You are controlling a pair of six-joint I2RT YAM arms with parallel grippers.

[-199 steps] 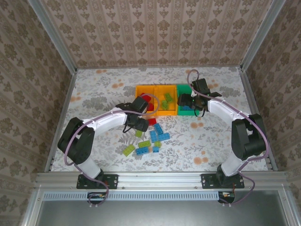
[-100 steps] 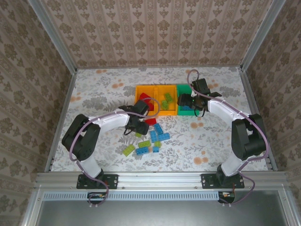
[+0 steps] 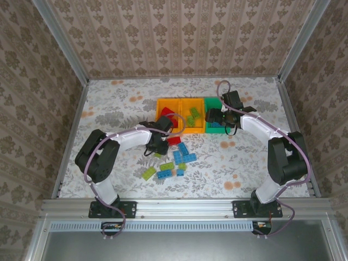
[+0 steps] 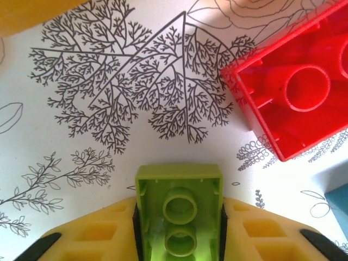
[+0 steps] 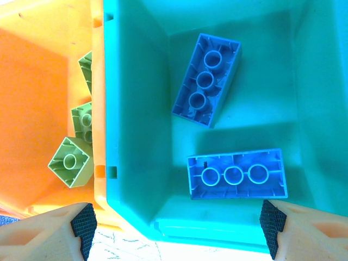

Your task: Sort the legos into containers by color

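My left gripper (image 4: pixel 179 242) is shut on a lime green lego (image 4: pixel 179 212), hollow underside up, just above the floral table. An upturned red lego (image 4: pixel 293 92) lies close by at the upper right. In the top view the left gripper (image 3: pixel 157 148) is in front of the left orange container (image 3: pixel 159 103). The right gripper (image 5: pixel 178 228) hangs open over the near wall of the green container (image 5: pixel 136 109), which holds two blue legos (image 5: pixel 206 79) (image 5: pixel 236 174). Lime legos (image 5: pixel 69 160) lie in the middle orange container (image 3: pixel 187 101).
Loose blue legos (image 3: pixel 182 155), lime legos (image 3: pixel 149 173) and a red lego (image 3: pixel 174 140) lie scattered in front of the containers. Metal frame rails and patterned walls bound the table on all sides. Floral table surface stretches left and right of the pile.
My left gripper has closed on the lime green lego, and its arm has drawn in slightly toward the pile. The right arm has stayed where it was, jaws open.
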